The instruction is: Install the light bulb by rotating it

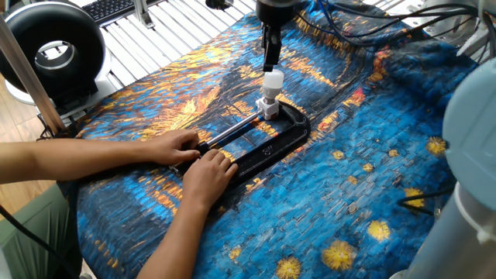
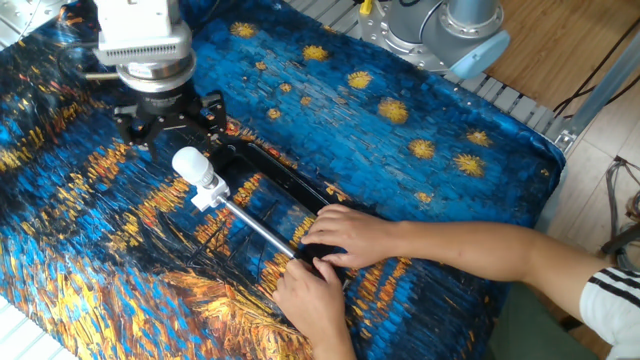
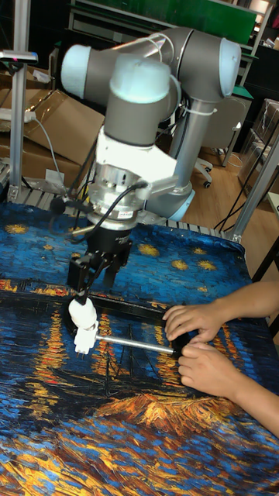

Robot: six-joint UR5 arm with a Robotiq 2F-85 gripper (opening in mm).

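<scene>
End effector: fingers spread apart, empty, poised just above the light bulb, at its 12 o'clock in the other fixed view.
Light bulb: one; upright in the socket block, gripped in the C-clamp.
Progress: you likely have the rotating left; seating depth unreadable.
Hands: two, and, bracing the clamp on the worktop.

Bright, even light floods the table from overhead; shadows under the person's hands stay soft and short. The painted cloth shows sharp, no glare. The robot arm looms blurred at the right edge up close. The tall view is dimmer behind, its background dark.
</scene>
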